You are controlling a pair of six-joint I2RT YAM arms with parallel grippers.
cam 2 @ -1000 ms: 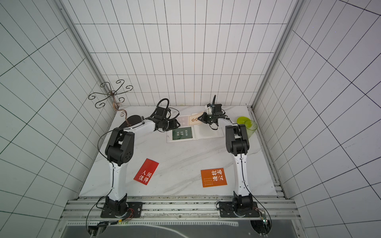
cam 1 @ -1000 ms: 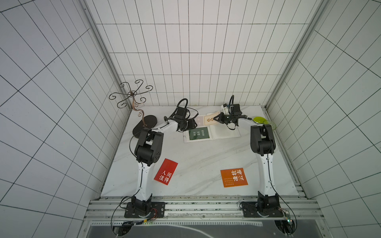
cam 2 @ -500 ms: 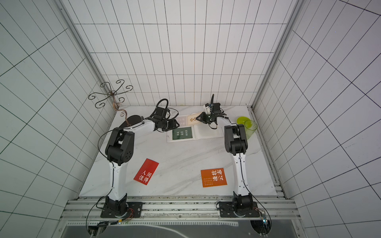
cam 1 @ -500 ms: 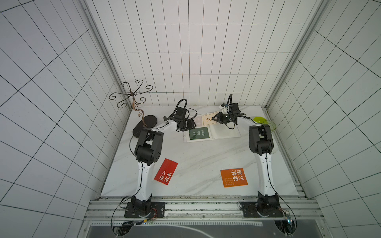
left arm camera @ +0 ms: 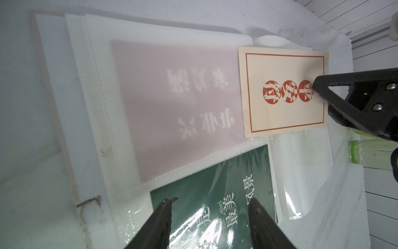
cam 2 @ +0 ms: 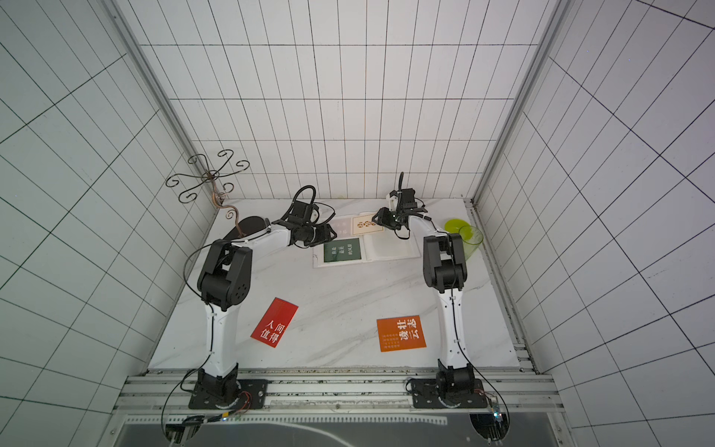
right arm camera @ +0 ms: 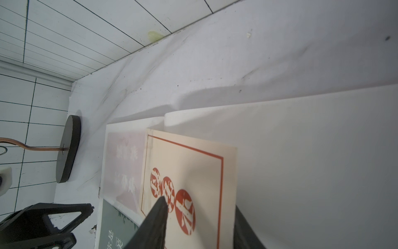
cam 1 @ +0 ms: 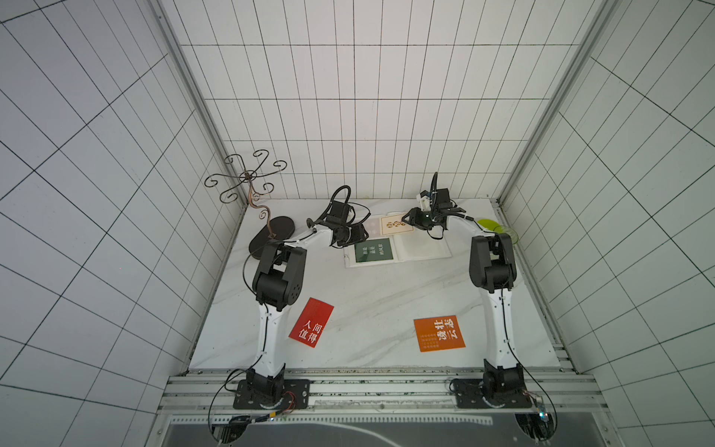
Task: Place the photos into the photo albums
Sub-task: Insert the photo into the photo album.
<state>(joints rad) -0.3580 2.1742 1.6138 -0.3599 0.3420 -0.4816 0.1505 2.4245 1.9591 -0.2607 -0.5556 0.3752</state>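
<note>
The photo album point(cam 1: 421, 247) point(cam 2: 390, 247) lies open at the back of the table. A dark green photo point(cam 1: 373, 250) point(left arm camera: 215, 194) sits under a clear sleeve on its left page. My left gripper point(cam 1: 358, 234) point(left arm camera: 210, 200) hovers open over that photo's edge. A cream photo with red circles point(cam 1: 394, 225) point(left arm camera: 284, 120) point(right arm camera: 206, 163) lies across the album's far edge near the spine. My right gripper point(cam 1: 406, 220) point(right arm camera: 199, 207) is open astride it, one fingertip point(left arm camera: 316, 86) on its face. A pale pink photo point(left arm camera: 183, 103) shows through a page. A red photo point(cam 1: 312, 322) and an orange photo point(cam 1: 439, 333) lie near the front.
A scrolled metal stand with a dark oval base point(cam 1: 271, 232) occupies the back left corner. A green cup point(cam 1: 503, 232) and a green disc point(cam 1: 486, 223) sit at the back right, beside the right arm. Tiled walls close in three sides.
The right gripper's jaws have parted around the cream photo, and that hand has edged slightly toward the back wall. The left arm and the other photos have not moved.
</note>
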